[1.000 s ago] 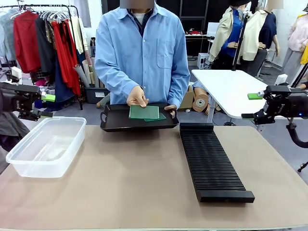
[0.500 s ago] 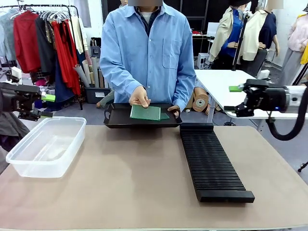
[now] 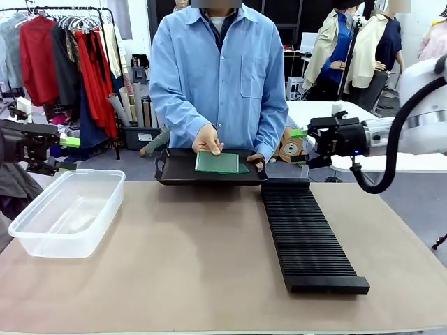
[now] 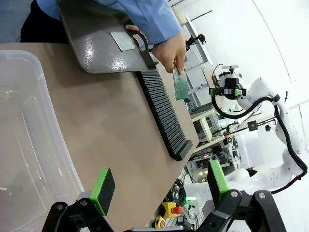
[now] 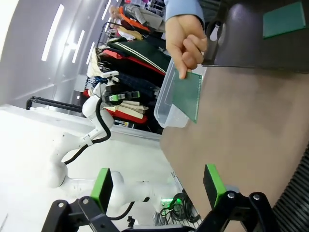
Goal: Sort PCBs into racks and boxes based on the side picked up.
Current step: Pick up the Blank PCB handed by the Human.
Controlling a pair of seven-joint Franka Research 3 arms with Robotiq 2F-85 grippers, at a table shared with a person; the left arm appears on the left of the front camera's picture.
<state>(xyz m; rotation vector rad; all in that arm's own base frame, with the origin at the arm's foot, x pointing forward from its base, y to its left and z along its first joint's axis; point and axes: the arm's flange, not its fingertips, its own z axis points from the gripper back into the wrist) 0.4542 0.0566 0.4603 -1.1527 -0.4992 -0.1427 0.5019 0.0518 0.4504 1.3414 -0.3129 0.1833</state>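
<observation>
Green PCB [image 5: 187,96] is now lifted on edge in the person's hand [image 5: 186,46] over the black tray [image 3: 178,167]. Your right gripper [image 3: 300,145] has swung in near it, jaws wide and empty, so expect a handover. Left gripper [image 3: 68,153] is open above the box [image 3: 66,241].

Right arm [image 3: 427,80]: smooth, rounded white shell; black wrist housing with a small blue light; black cable [image 3: 386,164] running from it.
Right claw [image 3: 299,146]: black two-finger unit, bright green pads [image 5: 103,187] on the fingertips, black linkage bars with pale round pivot pins at the base (plainest from its own wrist camera).
Left claw [image 3: 68,154]: same make, with black body, green fingertip pads and pale pivot pins.
Left arm [image 5: 91,110]: white jointed segments, thin black cable trailing alongside.
Person: light blue long-sleeved button shirt [image 3: 216,77] with pointed collar, one chest pocket and buttoned cuffs; white undershirt at the open neck.
</observation>
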